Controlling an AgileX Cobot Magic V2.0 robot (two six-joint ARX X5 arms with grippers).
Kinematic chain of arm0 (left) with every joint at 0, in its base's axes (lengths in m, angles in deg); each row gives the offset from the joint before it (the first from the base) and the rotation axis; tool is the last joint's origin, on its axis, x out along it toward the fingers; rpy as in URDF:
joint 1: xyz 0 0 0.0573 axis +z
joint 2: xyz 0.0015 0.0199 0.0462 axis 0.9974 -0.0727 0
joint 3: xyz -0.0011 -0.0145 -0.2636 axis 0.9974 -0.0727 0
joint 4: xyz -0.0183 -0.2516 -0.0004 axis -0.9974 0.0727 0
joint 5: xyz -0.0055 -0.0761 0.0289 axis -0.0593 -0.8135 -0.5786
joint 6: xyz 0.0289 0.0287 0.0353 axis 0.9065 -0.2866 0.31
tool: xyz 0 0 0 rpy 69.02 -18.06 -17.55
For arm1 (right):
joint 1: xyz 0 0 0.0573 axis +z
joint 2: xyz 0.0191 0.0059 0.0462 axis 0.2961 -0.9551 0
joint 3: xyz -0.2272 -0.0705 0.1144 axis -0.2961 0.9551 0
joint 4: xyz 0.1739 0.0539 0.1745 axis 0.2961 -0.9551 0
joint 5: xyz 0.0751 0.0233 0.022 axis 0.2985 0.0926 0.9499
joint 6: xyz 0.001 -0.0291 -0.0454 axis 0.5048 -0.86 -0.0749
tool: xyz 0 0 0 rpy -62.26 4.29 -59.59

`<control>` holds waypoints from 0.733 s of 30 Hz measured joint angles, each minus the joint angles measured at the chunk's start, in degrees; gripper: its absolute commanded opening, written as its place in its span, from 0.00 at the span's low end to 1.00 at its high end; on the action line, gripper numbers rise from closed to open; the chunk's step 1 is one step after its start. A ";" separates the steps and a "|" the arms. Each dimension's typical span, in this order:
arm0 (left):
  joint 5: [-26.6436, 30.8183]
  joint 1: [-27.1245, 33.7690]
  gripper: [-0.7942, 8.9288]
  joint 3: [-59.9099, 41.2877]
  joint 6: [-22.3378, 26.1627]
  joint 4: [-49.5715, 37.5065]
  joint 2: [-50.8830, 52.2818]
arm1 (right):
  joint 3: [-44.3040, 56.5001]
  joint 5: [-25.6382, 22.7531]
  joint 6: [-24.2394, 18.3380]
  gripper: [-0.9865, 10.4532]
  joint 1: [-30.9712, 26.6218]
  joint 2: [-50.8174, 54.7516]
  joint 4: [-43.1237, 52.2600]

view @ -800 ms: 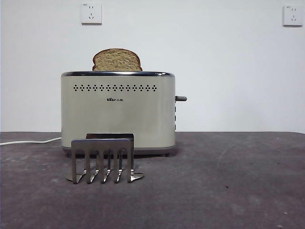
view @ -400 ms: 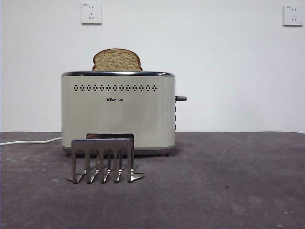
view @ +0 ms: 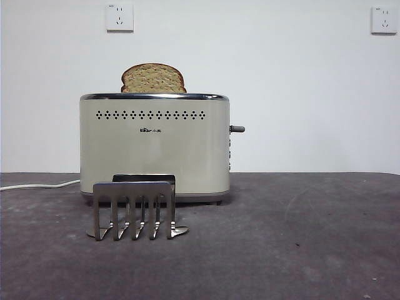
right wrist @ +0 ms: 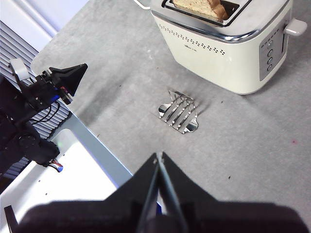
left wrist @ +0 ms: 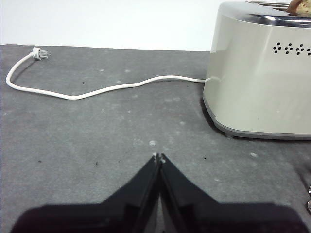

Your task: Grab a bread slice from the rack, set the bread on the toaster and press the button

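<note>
- The brown wholegrain slice of bread (view: 154, 79) stands upright in a slot of the boxy cream-beige toaster (view: 154, 147), its domed top showing above the chrome rim; the small silver metal rack (view: 135, 210) in front holds nothing.
- The toaster's grey side lever (right wrist: 296, 27), apparently not yet pressed, juts from the end facing the right gripper (right wrist: 159, 156), the likelier arm for the press.
- Both the right gripper and left gripper (left wrist: 158, 157) hang well apart from the toaster, jaws pressed together, holding nothing.

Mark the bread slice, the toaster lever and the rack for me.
slice of bread (view: 153, 79), front view, on the speckled crumb showing above the toaster.
toaster lever (view: 237, 129), front view, on the grey knob at the toaster's side.
rack (view: 133, 188), front view, on the flat metal band above the prongs.
</note>
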 measured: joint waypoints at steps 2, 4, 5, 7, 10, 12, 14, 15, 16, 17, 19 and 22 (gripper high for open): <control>0.00 0.00 0.08 0.00 0.00 0.00 0.02 | 0.00 0.00 0.00 0.09 0.00 0.00 0.00; 0.00 0.00 0.08 0.00 0.00 0.00 0.02 | 0.00 0.00 0.00 0.09 0.00 0.00 0.00; 0.00 0.00 0.08 0.00 0.02 0.00 0.02 | 0.00 0.00 0.00 0.09 0.00 0.00 0.00; 0.00 0.00 0.08 0.00 0.00 0.00 0.02 | 0.00 0.00 0.00 0.09 0.00 0.00 0.00; 0.00 0.00 0.08 0.00 0.00 0.00 0.00 | 0.00 0.00 0.00 0.09 0.00 0.00 0.00; 0.00 0.00 0.08 0.00 0.00 0.00 0.00 | 0.00 -0.09 -0.04 0.09 0.00 0.00 0.02; 0.00 0.00 0.08 0.00 0.00 0.00 0.02 | 0.02 -1.07 -1.16 0.09 -0.59 0.22 0.81; 0.00 0.00 0.08 0.00 0.02 0.00 0.02 | 0.07 -1.53 -1.77 0.09 -1.09 0.66 1.62; 0.02 0.00 0.08 0.00 0.00 0.00 0.00 | 0.20 -1.64 -2.27 0.09 -1.90 1.40 2.64; 0.00 0.00 0.08 0.00 0.00 0.00 0.00 | 0.39 -1.68 -2.60 0.09 -2.62 2.27 3.93; 0.00 0.00 0.08 0.00 0.02 0.00 0.02 | 1.57 -1.70 -2.78 0.09 -3.96 5.29 8.59; 0.00 0.00 0.08 0.00 0.00 0.00 0.02 | 5.57 -1.68 -1.66 0.09 -5.64 10.88 16.74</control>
